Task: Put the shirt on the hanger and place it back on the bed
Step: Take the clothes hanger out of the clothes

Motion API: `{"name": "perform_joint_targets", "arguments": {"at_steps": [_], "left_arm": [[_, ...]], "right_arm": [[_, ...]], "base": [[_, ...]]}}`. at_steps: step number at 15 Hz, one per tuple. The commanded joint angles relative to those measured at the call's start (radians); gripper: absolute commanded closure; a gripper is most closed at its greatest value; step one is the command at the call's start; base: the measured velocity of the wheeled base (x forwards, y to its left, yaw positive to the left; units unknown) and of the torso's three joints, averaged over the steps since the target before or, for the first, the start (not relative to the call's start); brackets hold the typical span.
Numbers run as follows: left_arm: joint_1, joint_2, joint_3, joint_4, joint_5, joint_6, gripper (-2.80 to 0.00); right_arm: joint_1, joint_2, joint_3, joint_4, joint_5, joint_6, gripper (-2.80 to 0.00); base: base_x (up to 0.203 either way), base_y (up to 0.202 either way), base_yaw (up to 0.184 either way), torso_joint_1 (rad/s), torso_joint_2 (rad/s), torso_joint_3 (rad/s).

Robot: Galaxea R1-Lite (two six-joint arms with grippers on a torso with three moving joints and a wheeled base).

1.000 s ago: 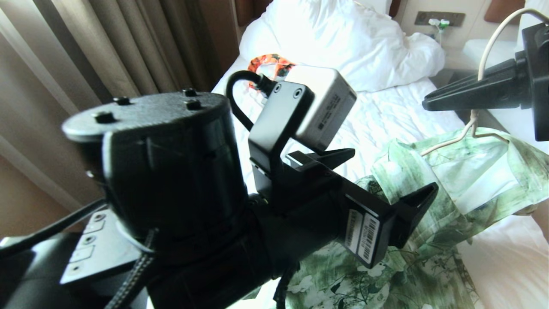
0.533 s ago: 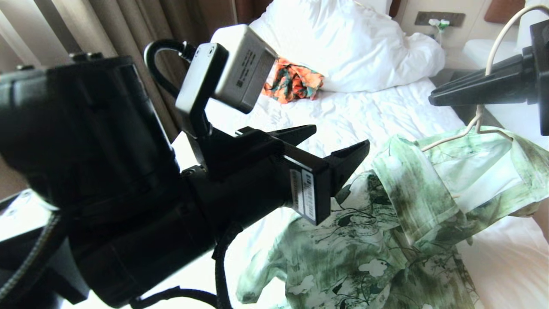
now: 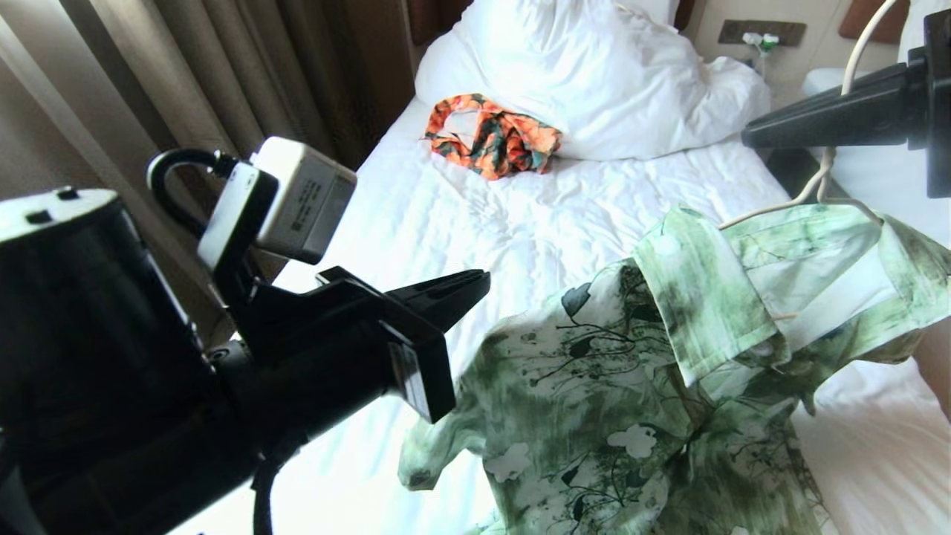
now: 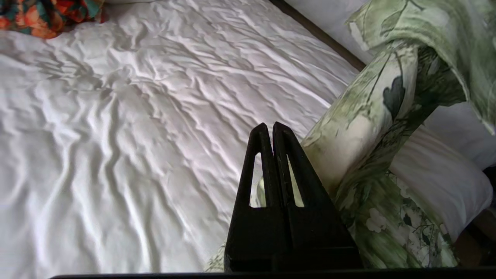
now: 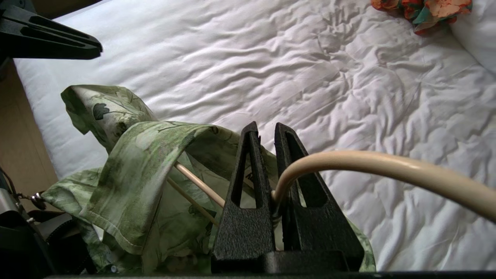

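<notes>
The pale green leaf-print shirt (image 3: 631, 386) hangs over the cream hanger (image 3: 765, 212), its collar and one shoulder draped on the frame, above the bed's wrinkled white sheet (image 3: 483, 215). My right gripper (image 3: 745, 137) at the upper right is shut on the hanger's neck (image 5: 368, 162), just below the hook. In the right wrist view the hanger's bars show bare between the shirt's collar and the gripper. My left gripper (image 3: 483, 279) is shut on nothing, left of the shirt and clear of it. In its own view the left gripper (image 4: 270, 128) hovers beside the shirt's sleeve (image 4: 368, 128).
A crumpled orange-and-green garment (image 3: 494, 137) lies near the big white duvet (image 3: 594, 74) at the head of the bed. Brown curtains (image 3: 186, 82) hang along the left. A second bed (image 3: 825, 82) stands to the right across a narrow gap.
My left gripper was open at the shirt's shoulder; it has pulled back to the left and shut with nothing in it. The right gripper has risen slightly with the hanger.
</notes>
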Motion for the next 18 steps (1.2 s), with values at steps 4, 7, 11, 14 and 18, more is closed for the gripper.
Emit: {"name": "perform_joint_targets", "arguments": {"at_steps": [4,7,11,14,18], "left_arm": [[0.069,-0.147,0.148,-0.004,0.060,0.001,0.00],[0.094,-0.191,0.199,-0.002,0.066,0.002,0.00],[0.118,-0.229,0.249,-0.004,0.065,0.000,0.00],[0.123,-0.251,0.286,-0.005,0.065,-0.002,0.00],[0.134,-0.280,0.305,-0.003,0.064,-0.003,0.00]], "right_arm": [[-0.039,-0.001,-0.001,-0.012,-0.024,0.000,0.00],[-0.051,0.004,0.014,-0.087,-0.026,-0.002,0.00],[-0.056,0.010,0.016,-0.179,-0.041,-0.004,0.00],[-0.056,0.010,0.016,-0.229,-0.043,-0.004,0.00],[-0.054,0.011,0.011,-0.254,-0.045,-0.031,0.00]], "base": [[0.000,0.000,0.000,0.085,-0.37,-0.275],[0.000,0.000,0.000,0.137,-0.49,-0.357],[0.000,0.000,0.000,0.164,-0.53,-0.365],[0.000,0.000,0.000,0.191,-0.56,-0.360],[0.000,0.000,0.000,0.231,-0.61,-0.379]]}}
